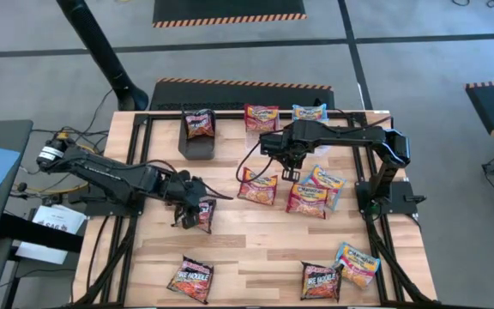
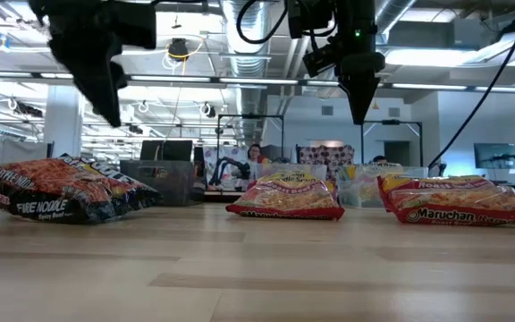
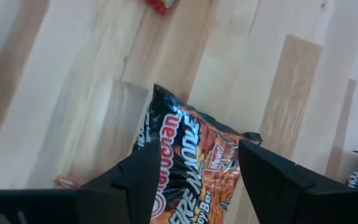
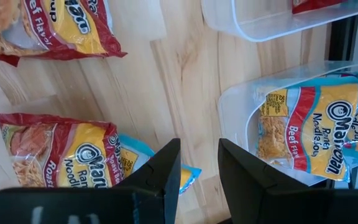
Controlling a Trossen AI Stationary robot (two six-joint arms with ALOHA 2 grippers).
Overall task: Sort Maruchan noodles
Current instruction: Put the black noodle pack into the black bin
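My dark left arm reaches in low from the left side of the table. My left gripper [image 1: 194, 212] points down, its two black fingers [image 3: 135, 177] about halfway apart. My dark right arm bends in from the right. My right gripper [image 1: 292, 170] hangs up high, fingers [image 4: 160, 171] partly apart.

Pale wood-plank surface [image 1: 256, 232] framed by black rails. Grey floor [image 1: 418, 51] around it, crossed by dark lines, with black mats [image 1: 228, 10] edged in orange stripes. Beyond, an open workshop: exposed ceiling ducts [image 2: 240, 27], strip lights, monitors [image 2: 494, 161], white pillars.
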